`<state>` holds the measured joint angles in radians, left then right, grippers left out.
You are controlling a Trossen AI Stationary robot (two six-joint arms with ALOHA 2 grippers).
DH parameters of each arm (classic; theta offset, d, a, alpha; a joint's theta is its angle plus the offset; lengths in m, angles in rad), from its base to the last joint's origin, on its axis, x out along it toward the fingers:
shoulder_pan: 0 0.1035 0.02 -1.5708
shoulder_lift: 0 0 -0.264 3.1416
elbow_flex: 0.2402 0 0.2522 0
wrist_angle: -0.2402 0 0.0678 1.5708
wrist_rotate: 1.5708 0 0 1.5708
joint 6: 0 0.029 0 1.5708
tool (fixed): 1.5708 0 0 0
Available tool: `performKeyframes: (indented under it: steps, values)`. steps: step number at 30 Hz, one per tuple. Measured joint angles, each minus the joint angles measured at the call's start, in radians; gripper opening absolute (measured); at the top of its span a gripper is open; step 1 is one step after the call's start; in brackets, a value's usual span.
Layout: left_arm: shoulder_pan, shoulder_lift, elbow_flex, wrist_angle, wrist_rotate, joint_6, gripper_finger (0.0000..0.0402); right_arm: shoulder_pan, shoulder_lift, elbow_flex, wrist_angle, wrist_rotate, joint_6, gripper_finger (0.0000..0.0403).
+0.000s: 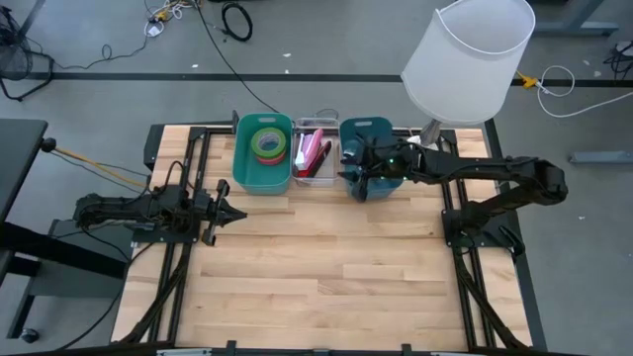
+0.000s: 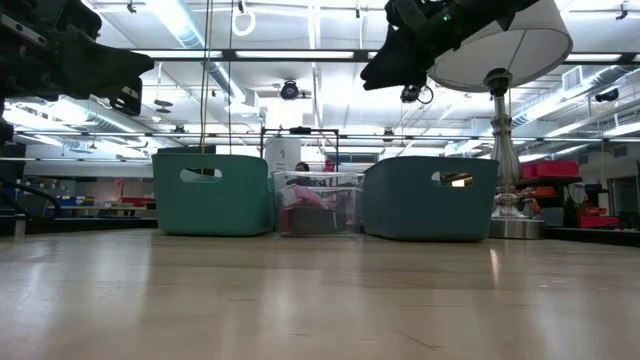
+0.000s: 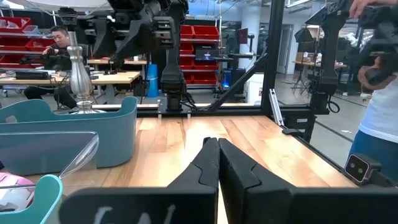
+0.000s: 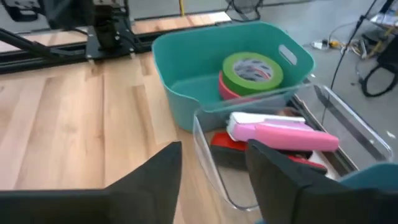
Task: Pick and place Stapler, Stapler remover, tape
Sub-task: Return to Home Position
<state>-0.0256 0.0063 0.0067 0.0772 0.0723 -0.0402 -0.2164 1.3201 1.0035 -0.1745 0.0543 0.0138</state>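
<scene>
A green tape roll [image 1: 267,143] lies on a pink roll in the light teal bin [image 1: 245,170] at the table's far side; both show in the right wrist view [image 4: 252,68]. A pink and white stapler [image 4: 283,132] lies over a red object in the clear bin [image 1: 315,176] beside it. A dark teal bin [image 1: 368,127] stands to the right; what it holds is hidden. No stapler remover can be told apart. My right gripper [image 4: 214,168] is open and empty, up above the dark teal bin's near left corner [image 1: 354,170]. My left gripper [image 1: 223,211] is shut and empty, at the table's left [image 3: 217,165].
A lamp with a white shade [image 1: 470,49] stands at the far right corner, right behind my right arm; its metal stem shows in the low view [image 2: 510,150]. The wooden tabletop [image 1: 326,267] in front of the three bins is bare. People show in the room beyond the table.
</scene>
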Motion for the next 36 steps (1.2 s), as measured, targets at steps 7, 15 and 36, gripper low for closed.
performKeyframes:
  steps: [7, 15, 36]
  values:
    - [0.0, 0.0, 0.0, 0.0, 0.0, 0.0, 0.0003, 0.056, 0.0, 0.0, 0.039, 0.024, -0.003, 0.0116]
    - [0.0, 0.0, 0.0, 0.0, 0.0, 0.0, 0.0003, 0.071, 0.0, 0.0, 0.043, -0.083, 0.001, 0.0048]
    - [0.0, 0.0, 0.0, 0.0, 0.0, 0.0, 0.0003, 0.121, -0.069, -0.196, 0.378, -0.186, 0.047, 0.0002]
